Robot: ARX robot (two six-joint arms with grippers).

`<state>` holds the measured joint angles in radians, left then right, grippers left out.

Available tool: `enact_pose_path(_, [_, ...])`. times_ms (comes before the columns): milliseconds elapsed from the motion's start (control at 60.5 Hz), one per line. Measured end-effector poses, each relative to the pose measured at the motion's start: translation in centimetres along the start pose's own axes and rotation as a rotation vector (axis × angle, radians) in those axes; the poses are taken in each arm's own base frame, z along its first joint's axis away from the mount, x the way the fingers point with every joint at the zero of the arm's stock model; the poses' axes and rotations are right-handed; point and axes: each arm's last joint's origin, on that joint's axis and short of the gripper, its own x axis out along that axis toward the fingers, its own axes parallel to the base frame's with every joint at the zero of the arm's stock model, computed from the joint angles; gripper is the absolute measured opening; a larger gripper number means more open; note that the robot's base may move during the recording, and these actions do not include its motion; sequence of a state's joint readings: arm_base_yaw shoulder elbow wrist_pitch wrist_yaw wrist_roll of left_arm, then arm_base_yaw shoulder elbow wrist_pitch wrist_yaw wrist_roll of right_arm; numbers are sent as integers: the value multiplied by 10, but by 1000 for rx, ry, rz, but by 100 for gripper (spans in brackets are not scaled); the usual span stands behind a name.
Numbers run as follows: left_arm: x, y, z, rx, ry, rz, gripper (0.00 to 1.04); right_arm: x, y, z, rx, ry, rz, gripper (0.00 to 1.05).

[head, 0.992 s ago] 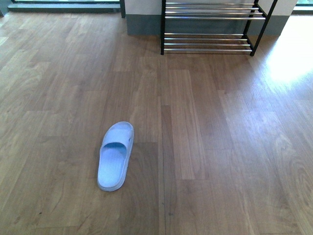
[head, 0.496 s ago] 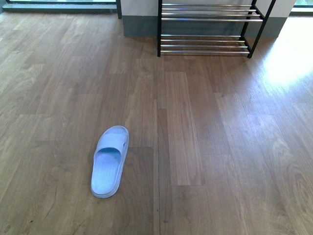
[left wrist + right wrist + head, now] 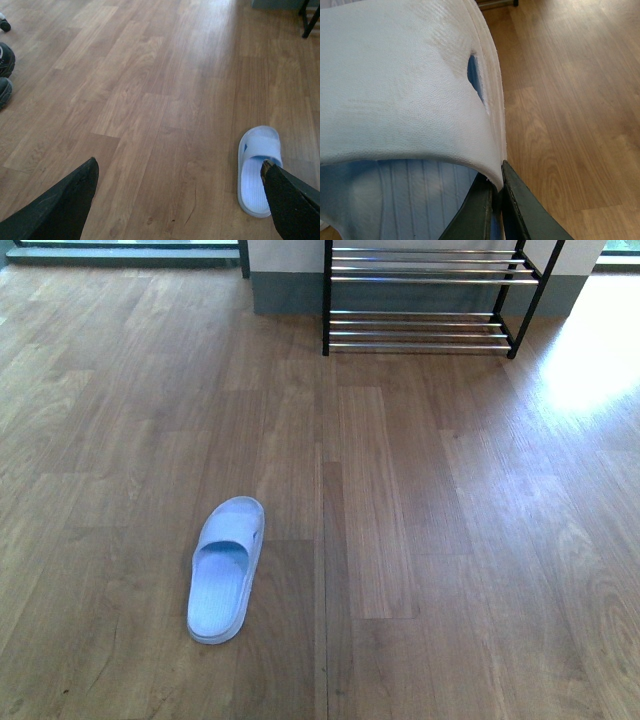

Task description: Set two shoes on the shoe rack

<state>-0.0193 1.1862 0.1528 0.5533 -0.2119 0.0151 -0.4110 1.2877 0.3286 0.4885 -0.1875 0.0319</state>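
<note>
- One pale blue slipper (image 3: 226,570) lay sole-down on the wooden floor (image 3: 450,520), toe toward the shoe rack (image 3: 430,295) and well apart from it.
- That rack stood at the floor's far edge, against the wall.
- My left tool (image 3: 179,167) hung spread wide above the floor, near that slipper.
- My right tool (image 3: 499,185) was clenched on the strap edge of the second slipper (image 3: 395,90).
</note>
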Motion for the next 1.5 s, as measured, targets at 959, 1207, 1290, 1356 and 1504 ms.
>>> enact_pose_path(959, [231,-180,-65,322,514,-252,95,0,0,0,0,0,1,2])
enact_pose_path(1207, [265,-216,-82,380,561,-206,95,0,0,0,0,0,1,2])
enact_pose_path(1290, [275,-224,-91,382,581,-175,95,0,0,0,0,0,1,2])
enact_pose_path(1356, [282,-229,-99,372,601,-153,95,0,0,0,0,0,1,2])
enact_pose_path(1504, [287,-233,-111,373,623,-141,95,0,0,0,0,0,1,2])
